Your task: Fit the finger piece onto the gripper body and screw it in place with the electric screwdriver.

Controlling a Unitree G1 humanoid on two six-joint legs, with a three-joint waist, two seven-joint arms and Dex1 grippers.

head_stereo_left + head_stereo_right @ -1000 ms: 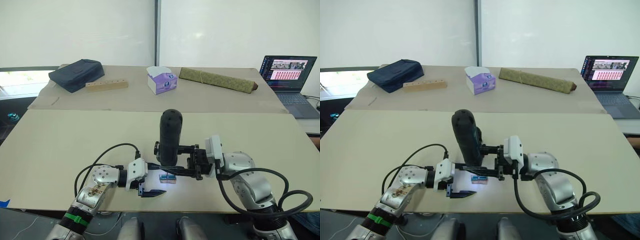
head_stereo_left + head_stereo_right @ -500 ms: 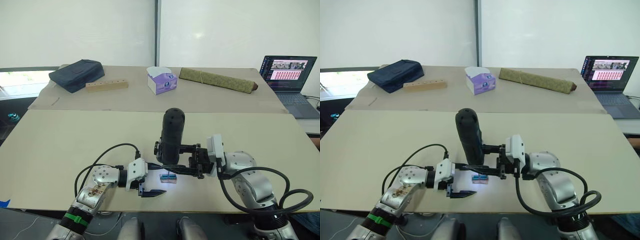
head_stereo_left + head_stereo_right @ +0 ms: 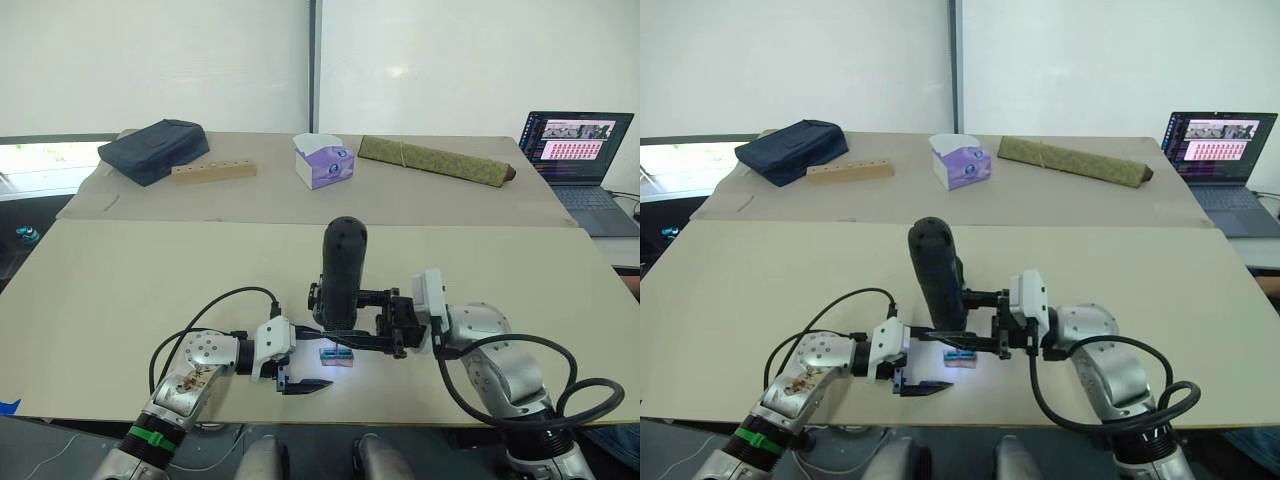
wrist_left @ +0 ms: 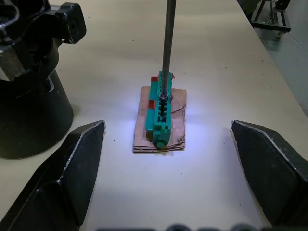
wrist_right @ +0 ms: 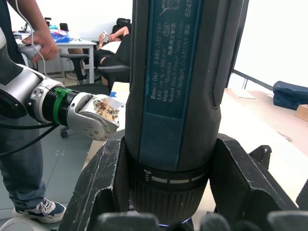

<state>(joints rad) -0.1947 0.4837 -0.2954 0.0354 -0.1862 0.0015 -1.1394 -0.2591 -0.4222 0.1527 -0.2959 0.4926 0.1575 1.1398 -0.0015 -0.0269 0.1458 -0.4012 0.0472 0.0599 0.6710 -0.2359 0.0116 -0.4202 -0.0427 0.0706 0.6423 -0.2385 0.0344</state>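
The right gripper (image 3: 392, 328) clamps the electric screwdriver (image 3: 340, 272) near its lower end, holding it upright over the near edge of the table (image 3: 120, 290); in the right wrist view the two fingers (image 5: 98, 185) press against both sides of the tool's barrel. Its thin metal bit (image 4: 167, 45) comes down onto a green toothed strip (image 4: 160, 113) lying on a small brown card (image 4: 160, 126), lit by a bluish glow. The left gripper (image 3: 296, 378) rests low on the table beside that strip, its fingers (image 4: 72, 173) spread wide apart and holding nothing. The gripper body (image 4: 30, 91) stands just beside the strip, cut off at the frame edge. A finger piece cannot be made out.
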